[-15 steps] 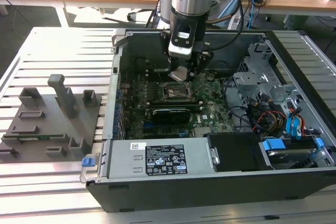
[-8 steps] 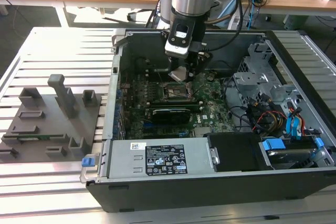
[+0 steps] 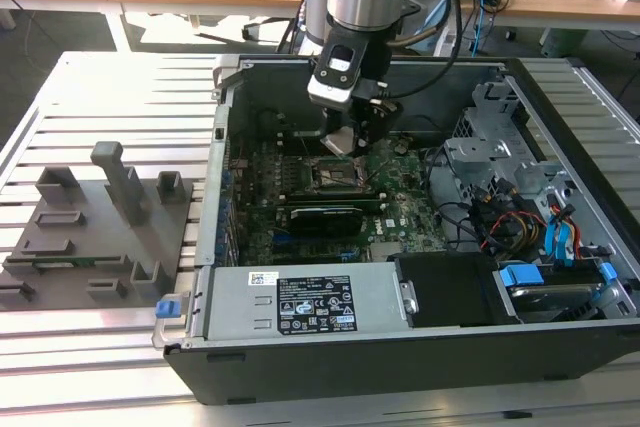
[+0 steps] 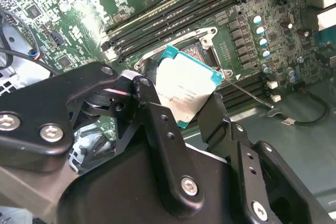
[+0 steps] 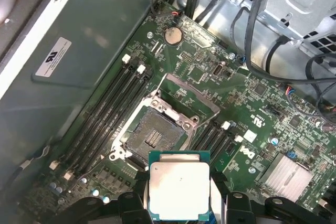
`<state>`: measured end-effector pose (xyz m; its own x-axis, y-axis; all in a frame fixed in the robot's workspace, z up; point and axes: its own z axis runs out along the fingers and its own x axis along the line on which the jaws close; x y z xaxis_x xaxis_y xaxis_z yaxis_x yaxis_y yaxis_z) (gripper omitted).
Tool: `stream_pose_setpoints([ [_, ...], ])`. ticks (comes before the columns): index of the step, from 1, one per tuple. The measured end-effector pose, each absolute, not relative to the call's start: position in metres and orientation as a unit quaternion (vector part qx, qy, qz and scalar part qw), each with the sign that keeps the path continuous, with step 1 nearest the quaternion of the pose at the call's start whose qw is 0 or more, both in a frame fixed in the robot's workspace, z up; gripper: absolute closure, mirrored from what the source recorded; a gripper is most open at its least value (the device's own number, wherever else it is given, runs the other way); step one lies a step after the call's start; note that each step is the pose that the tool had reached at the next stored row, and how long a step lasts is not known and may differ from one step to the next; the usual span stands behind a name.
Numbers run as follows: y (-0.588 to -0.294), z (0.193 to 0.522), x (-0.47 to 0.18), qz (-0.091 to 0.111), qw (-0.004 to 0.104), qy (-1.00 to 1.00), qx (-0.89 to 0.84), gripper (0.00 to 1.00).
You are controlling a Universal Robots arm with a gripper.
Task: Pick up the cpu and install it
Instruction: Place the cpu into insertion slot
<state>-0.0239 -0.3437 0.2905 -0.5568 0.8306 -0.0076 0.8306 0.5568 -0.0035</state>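
cpu (image 5: 179, 190) sits between the fingers (image 5: 131, 206) of the gripper (image 5: 179, 203), pinched by two opposite edges with its pale metal top towards the camera. I judge it light, stiff and thin, with a smooth lid that could slip, and a delicate underside (so the edges are the only sensible place to hold it, as now).

In the first wrist view the socket (image 5: 155, 135) lies just beyond the fingertips – open, its metal frame swung back, nothing seated in it – and the cpu is apart from it. How high the chip hangs above the board I cannot tell.

The second wrist view gives what that one lacks: the cpu (image 4: 189, 90) is tilted between the clamping fingers (image 4: 157, 121), one corner hanging over the socket (image 4: 197, 51).

The exterior view adds the wider picture – the gripper (image 3: 355, 137) reaching down inside the computer case (image 3: 400, 357), over the motherboard (image 3: 400, 217).
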Motion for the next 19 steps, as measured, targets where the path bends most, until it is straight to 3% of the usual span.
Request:
stream_pose_setpoints([
  [19,-0.3437,0.2905,-0.0239,-0.004,0.002,0.85,0.527,0.45],
])
